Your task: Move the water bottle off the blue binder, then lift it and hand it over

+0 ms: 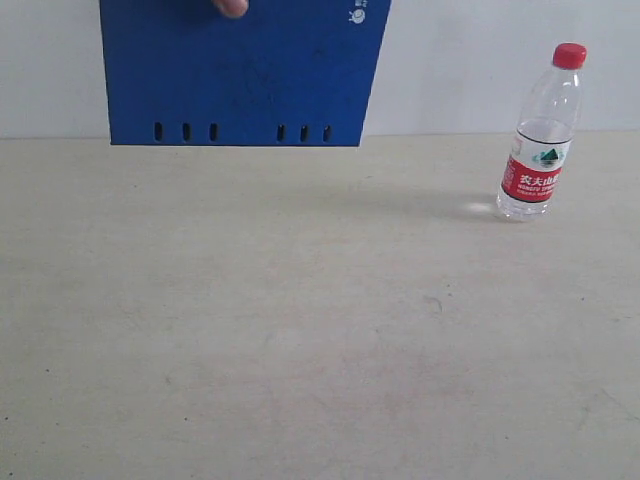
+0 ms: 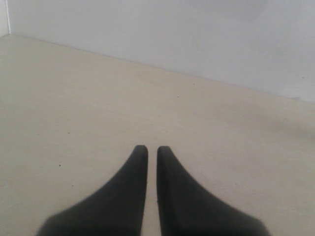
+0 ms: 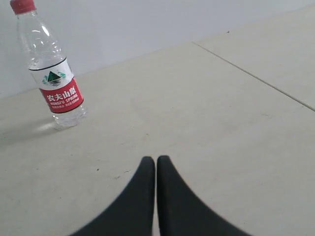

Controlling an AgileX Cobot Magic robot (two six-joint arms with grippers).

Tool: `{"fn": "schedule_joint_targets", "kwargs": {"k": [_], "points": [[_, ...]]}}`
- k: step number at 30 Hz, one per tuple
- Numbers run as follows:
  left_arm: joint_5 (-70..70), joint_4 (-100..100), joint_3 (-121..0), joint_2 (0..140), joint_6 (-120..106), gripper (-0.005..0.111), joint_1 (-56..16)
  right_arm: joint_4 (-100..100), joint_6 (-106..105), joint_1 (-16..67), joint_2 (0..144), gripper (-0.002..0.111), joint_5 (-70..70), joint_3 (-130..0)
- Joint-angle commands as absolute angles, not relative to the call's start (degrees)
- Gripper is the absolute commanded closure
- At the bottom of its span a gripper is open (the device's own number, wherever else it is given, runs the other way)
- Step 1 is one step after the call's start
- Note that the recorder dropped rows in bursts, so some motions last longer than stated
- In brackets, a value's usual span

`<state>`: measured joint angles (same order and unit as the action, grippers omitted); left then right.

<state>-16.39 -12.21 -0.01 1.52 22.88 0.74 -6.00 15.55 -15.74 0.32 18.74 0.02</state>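
The water bottle (image 1: 541, 135) stands upright on the table at the back right, red cap on top, red-and-white label low on its body. It also shows in the right wrist view as the bottle (image 3: 50, 69), well ahead of my right gripper (image 3: 156, 159), which is shut and holds nothing. The blue binder (image 1: 245, 70) hangs above the table at the back left, held from above by a human fingertip (image 1: 232, 7), slots along its lower edge. My left gripper (image 2: 152, 147) is shut over bare table, nothing between its fingers. Neither gripper shows in the exterior view.
The beige table (image 1: 300, 330) runs to a white wall (image 1: 470, 60) at the back. A seam (image 3: 256, 78) crosses the table surface in the right wrist view.
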Motion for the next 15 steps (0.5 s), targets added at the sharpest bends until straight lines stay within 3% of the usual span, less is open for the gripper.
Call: {"fn": "schedule_joint_targets", "kwargs": {"k": [1,9,15], "points": [[-16.21,-11.77,0.00,1.47,22.66,0.100,0.93,-5.77,16.10,-16.06,0.00,0.109,18.48,0.00],[-16.21,-11.77,0.00,1.47,22.66,0.100,0.93,-5.77,13.70,-16.06,0.00,0.109,20.35,0.00],[-16.21,-11.77,0.00,1.47,22.66,0.100,0.93,10.12,-12.67,-15.98,0.00,0.109,16.37,0.00]]}}
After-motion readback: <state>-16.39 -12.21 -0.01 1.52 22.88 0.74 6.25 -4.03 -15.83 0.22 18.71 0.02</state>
